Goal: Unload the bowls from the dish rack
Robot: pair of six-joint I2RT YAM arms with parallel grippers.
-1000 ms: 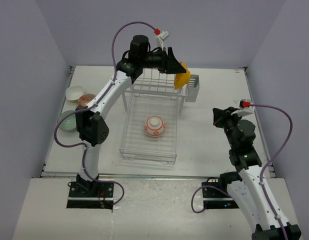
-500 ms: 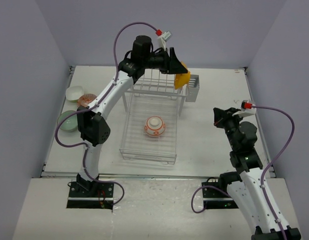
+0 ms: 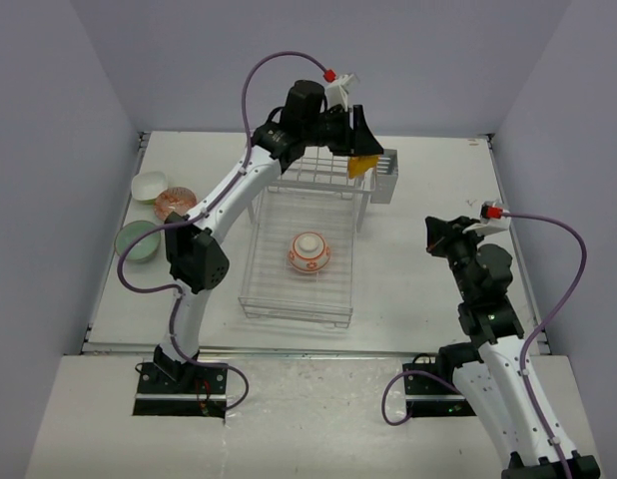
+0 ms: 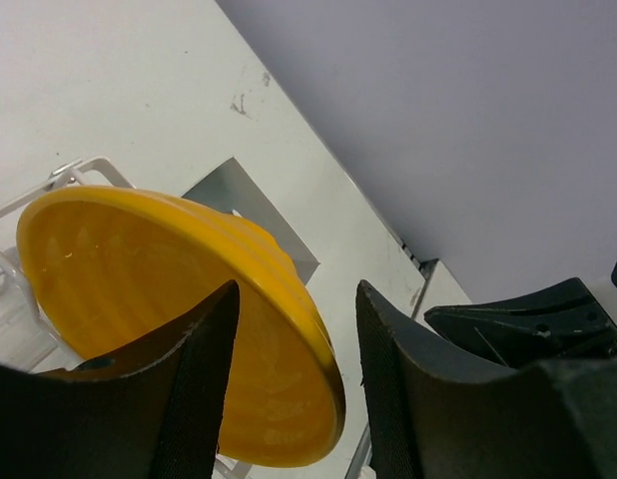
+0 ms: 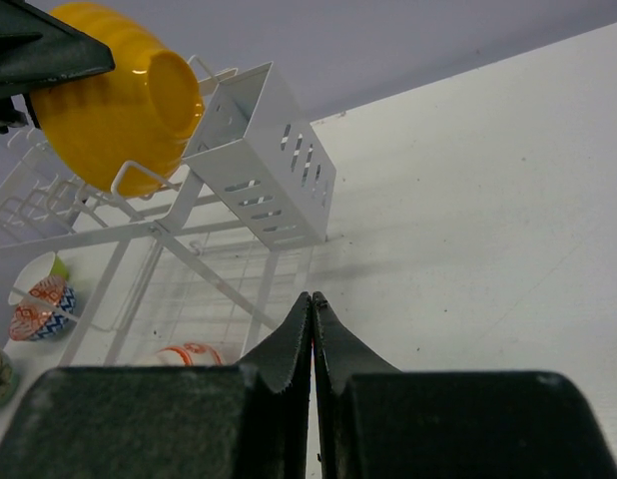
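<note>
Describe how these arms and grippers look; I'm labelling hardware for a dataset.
Both arms have white links with black joints. A purple cable loops along each, ending in a small red connector. The left gripper and right gripper have matte black, wedge-shaped fingers.

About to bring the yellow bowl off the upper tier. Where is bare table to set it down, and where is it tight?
Bare table lies right of the dish rack, between it and the right arm. A narrower strip runs left of the rack. The far left edge is crowded: mint bowl, patterned bowl and white bowl cluster there. The yellow bowl sits against the cutlery holder.
</note>
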